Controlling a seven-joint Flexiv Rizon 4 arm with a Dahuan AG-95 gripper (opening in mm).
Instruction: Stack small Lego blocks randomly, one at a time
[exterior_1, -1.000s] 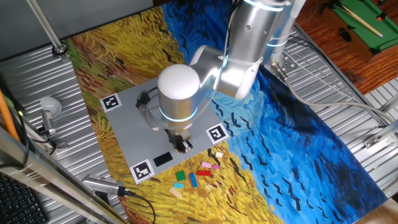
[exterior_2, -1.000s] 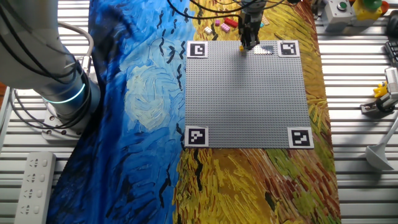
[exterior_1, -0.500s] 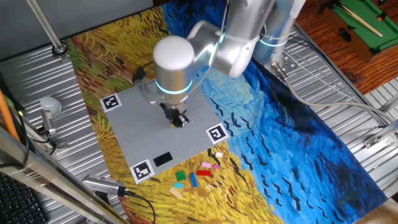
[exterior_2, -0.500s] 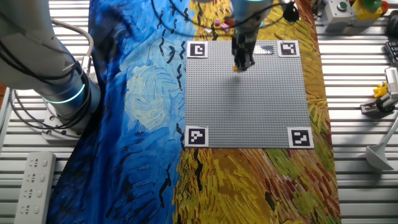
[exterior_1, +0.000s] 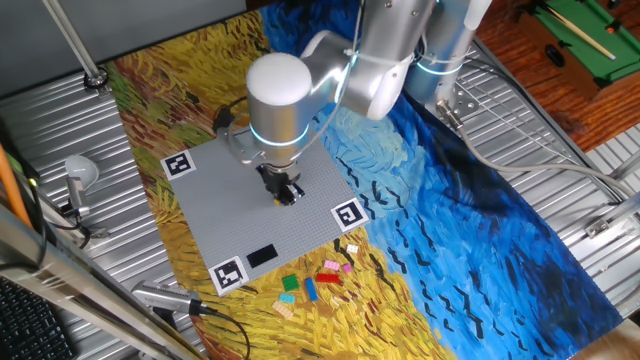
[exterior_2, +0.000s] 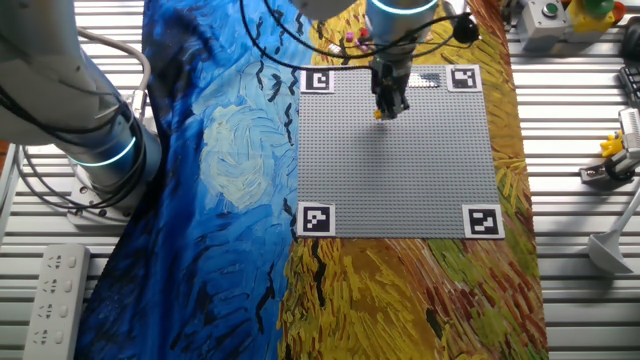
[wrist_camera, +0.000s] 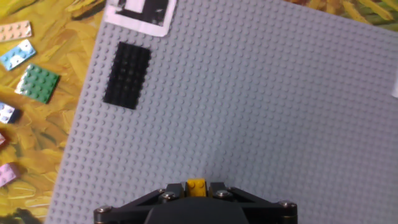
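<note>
Yellow brick (wrist_camera: 196, 185) pinched between the fingers of the gripper (wrist_camera: 196, 190), that's what the hand view gives us; just its top edge peeks out, the gripper pressed onto it from both sides; over in one fixed view the gripper (exterior_1: 286, 190) hangs low over the grey baseplate (exterior_1: 220, 215), toward the middle, and the other fixed view shows a speck of yellow at the fingertips; contact with the studs I cannot tell from here. So this looks like the carry-and-place step; one brick in hand, the spare blocks (exterior_1: 312, 280) lying on the painted cloth just off the plate's near edge, green, blue, red and pink among them; a black plate (wrist_camera: 127, 74) sits flat on the baseplate near a marker tag (exterior_1: 229, 272), well apart from the gripper. Next move, by my reading: pick a spot, square the brick to the stud grid, come straight down and press; any tilt and it won't seat.
</note>
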